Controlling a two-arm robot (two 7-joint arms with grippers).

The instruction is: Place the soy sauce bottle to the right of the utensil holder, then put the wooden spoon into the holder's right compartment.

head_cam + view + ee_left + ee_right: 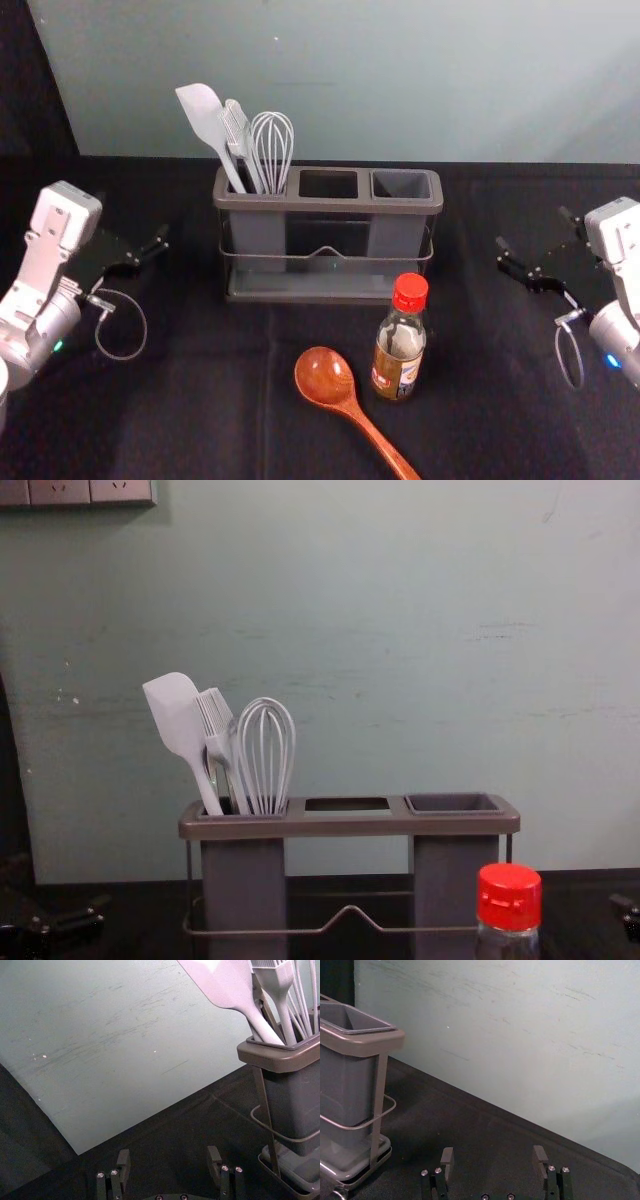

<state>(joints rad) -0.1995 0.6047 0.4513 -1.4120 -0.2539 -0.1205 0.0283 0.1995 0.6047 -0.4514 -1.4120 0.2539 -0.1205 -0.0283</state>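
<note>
The soy sauce bottle (399, 340) stands upright in front of the right part of the utensil holder (330, 296); its red cap (509, 896) shows in the chest view. The wooden spoon (326, 377) lies left of the bottle, its handle slanting toward the front edge. The holder's right compartment (402, 184) is empty. My left gripper (150, 255) is left of the holder, and in the left wrist view the gripper (169, 1160) is open and empty. My right gripper (535, 245) is right of the holder; in its wrist view the gripper (493, 1162) stands open, holding nothing.
A white spatula (208, 122), a brush (240, 140) and a whisk (272, 150) stand in the holder's left compartment. Behind the black-covered table (200, 400) rises a pale wall (400, 80). Dark table surface lies between the bottle and my right gripper.
</note>
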